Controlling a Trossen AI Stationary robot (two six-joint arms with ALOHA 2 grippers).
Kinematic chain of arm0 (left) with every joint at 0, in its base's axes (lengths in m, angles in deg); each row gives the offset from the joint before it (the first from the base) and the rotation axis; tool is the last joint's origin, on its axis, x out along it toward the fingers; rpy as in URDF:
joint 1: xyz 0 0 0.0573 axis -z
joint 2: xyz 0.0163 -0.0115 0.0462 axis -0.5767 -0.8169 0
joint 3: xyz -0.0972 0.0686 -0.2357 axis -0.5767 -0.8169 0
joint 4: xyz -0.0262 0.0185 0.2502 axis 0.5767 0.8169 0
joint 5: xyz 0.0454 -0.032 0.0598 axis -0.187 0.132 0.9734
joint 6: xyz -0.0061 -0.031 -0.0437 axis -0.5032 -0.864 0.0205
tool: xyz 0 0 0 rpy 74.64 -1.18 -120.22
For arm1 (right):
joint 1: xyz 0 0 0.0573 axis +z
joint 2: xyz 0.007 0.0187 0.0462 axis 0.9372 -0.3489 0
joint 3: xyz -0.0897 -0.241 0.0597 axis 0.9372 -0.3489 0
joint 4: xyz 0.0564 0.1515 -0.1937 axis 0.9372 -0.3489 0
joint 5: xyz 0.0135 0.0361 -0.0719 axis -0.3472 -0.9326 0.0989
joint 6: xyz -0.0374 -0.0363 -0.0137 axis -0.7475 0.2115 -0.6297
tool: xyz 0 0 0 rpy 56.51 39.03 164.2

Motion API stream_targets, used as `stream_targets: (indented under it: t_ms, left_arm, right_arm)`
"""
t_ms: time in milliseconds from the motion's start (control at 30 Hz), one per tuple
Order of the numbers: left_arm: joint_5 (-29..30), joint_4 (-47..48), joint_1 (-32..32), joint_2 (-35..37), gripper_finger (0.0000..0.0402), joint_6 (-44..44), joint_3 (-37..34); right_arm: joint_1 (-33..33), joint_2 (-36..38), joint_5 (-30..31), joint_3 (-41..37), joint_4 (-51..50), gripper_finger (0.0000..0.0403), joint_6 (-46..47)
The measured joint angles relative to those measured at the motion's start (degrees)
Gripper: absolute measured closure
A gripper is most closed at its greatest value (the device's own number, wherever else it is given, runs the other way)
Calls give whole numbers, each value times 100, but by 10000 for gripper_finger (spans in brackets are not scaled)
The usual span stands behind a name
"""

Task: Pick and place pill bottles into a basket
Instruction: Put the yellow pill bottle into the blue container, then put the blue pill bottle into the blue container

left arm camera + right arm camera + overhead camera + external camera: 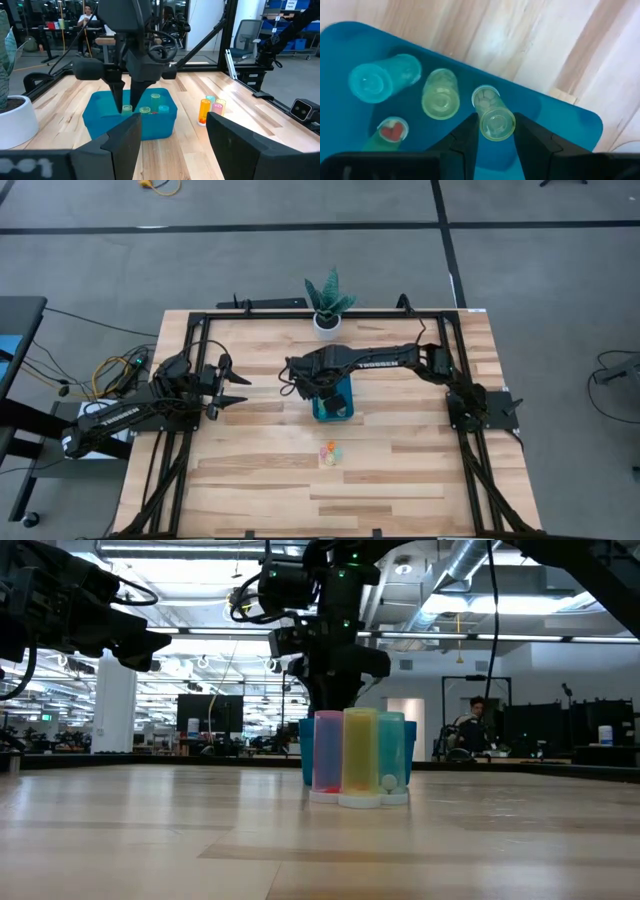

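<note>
The teal-blue basket (pixel 345 408) sits mid-table, also in the left wrist view (pixel 100 117). Inside it stand a teal bottle (pixel 382 80), a yellow-green bottle (pixel 440 95) and one with red pills inside (pixel 391 131). My right gripper (pixel 496 125) reaches down into the basket (pixel 350 120), shut on another yellow-green bottle (pixel 493 114). Several bottles in orange (pixel 204 111), pink (pixel 328 750), yellow (pixel 360 755) and teal (pixel 392 755) stand in a cluster on the table (pixel 330 452) nearer the front edge. My left gripper (pixel 232 388) hovers open and empty at the table's left. My right gripper pinches the yellow-green bottle by the two sides of its upper end (pixel 481 121) between its two fingers. The fingers come from above, pointing down into the basket. The bottle stands about upright, its lower end (pixel 484 94) at the basket floor; I cannot tell if it rests there.
A potted plant in a white pot (pixel 328 315) stands at the table's far edge, just behind the basket. Black frame rails (pixel 190 380) run along the table's left, right and far sides. Bare wood (pixel 260 480) lies around the bottle cluster.
</note>
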Motion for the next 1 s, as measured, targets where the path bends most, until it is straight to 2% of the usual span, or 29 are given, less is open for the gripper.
stream_targets:
  t_ms: [533,1000]
  left_arm:
    - [0,0,-2,0,189,0,0]
    - [0,0,-2,0,189,0,0]
  right_arm:
    - [0,0,4,0,-35,293,230]
    - [0,2,9,0,-27,257,224]
